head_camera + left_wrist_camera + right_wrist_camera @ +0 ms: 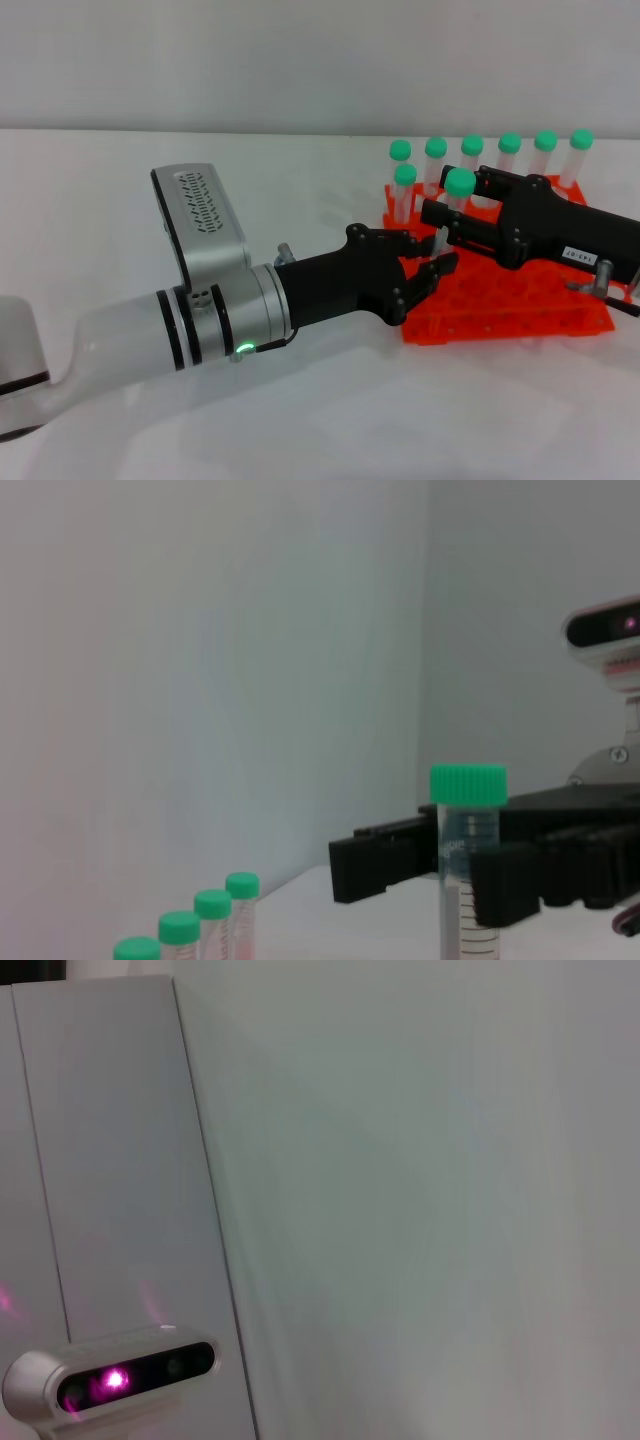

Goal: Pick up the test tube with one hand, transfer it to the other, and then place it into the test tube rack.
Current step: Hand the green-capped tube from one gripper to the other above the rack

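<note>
The test tube (456, 195) with its green cap is held nearly upright in the air near the orange test tube rack (500, 312). My right gripper (440, 216), black with a white label, reaches in from the right and is closing around the tube below the cap. The left wrist view shows this: the tube (468, 865) sits between the right gripper's fingers (380, 865). My left gripper (435, 252), on the silver-white arm with the green ring, is closed, with a finger on either side of the tube's lower end. The right wrist view shows none of these.
Several more green-capped tubes (472, 150) stand in the rack's back rows; some show in the left wrist view (212, 920). The white table (300, 420) stretches left and front of the rack. The right wrist view shows a wall and a camera (110, 1380).
</note>
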Motion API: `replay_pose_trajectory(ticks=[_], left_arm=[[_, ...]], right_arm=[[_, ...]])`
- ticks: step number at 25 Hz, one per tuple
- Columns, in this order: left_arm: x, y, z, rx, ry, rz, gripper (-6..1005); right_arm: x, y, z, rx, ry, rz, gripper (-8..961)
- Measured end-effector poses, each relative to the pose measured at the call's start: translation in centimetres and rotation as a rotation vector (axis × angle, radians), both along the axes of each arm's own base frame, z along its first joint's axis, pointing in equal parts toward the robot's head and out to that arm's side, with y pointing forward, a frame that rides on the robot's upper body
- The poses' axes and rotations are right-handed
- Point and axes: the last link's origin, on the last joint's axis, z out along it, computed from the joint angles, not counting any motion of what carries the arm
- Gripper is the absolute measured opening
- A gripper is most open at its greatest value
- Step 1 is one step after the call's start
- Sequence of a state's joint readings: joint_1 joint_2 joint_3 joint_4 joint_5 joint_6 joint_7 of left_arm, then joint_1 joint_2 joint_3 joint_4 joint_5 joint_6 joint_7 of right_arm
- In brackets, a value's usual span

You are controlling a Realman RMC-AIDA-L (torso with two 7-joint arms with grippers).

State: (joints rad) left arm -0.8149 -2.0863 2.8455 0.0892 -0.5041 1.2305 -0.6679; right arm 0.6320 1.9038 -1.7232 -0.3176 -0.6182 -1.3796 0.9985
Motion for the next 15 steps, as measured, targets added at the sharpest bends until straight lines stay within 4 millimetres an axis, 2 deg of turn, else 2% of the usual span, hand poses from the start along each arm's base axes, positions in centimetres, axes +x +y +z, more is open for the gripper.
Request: replay_pose_trajectory(ticks=[3,9,11,15], left_arm=[[-0.01,0.03,0.0,0.002,0.002,0.0,236],[-0.13,0.08,0.06,0.008,0.004,0.003,238],[-0.16,0.11,0.09,0.009,0.004,0.004,239],[-0.24,0.07,0.08,0.009,0.005,0.006,241]], right_arm=[[0.08,0.02,0.27,0.004,0.0,0.002,669],[0.11,0.18,0.64,0.012,0.01,-0.004,441],[0.12,0.18,0.65,0.01,0.011,-0.006,263],[0.12,0.2,0.71,0.002,-0.005,0.005,242]])
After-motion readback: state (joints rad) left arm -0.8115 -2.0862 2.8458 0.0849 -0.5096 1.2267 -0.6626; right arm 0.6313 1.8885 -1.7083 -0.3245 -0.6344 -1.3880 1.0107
